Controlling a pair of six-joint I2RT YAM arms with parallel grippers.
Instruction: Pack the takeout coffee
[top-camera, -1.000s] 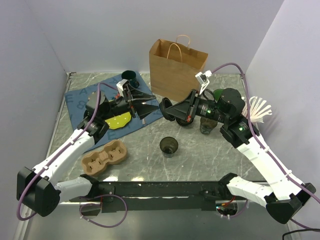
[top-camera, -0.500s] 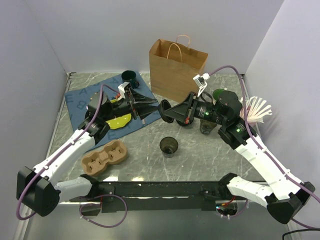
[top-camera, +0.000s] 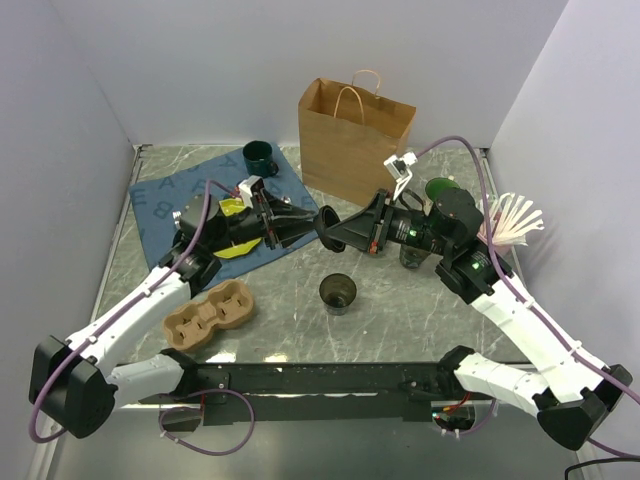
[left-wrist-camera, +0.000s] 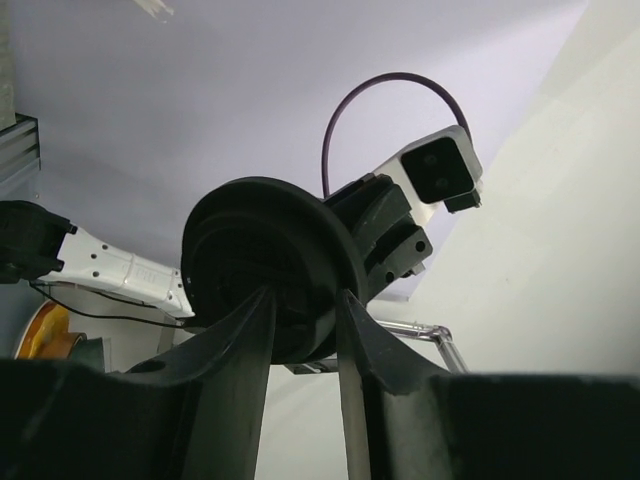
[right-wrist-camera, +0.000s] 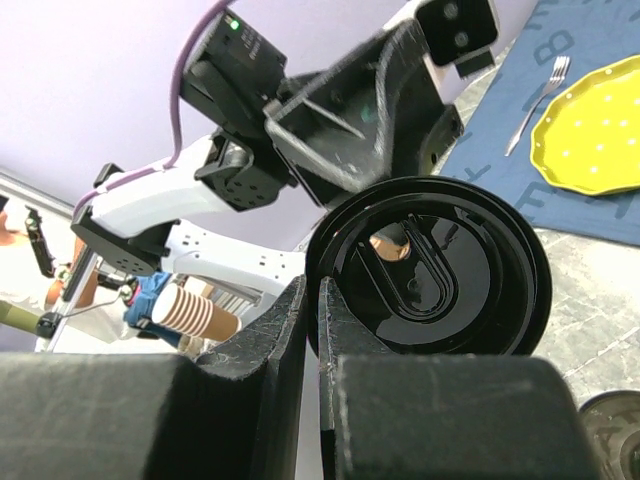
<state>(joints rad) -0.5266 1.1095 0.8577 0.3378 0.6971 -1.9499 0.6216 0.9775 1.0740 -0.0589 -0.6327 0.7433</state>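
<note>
Black lid (right-wrist-camera: 440, 265) held in mid-air between both arms — the takeout coffee cup (top-camera: 338, 292) stands uncovered on the table (top-camera: 420, 320).
The right gripper (right-wrist-camera: 312, 300) is pinched tight on the lid's rim. The left gripper (left-wrist-camera: 305, 310) faces the lid with jaws part open, gripping nothing — contact cannot be told. The brown paper bag (top-camera: 355, 140) stands well behind the cup.

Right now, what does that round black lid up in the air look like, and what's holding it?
The lid is round, shiny black plastic with a raised rim and an oval sip tab in its middle. It sits on no cup and is held on edge in mid-air. The right end effector pinches its rim. The left end effector points at the lid's face; I cannot tell if it touches.
</note>
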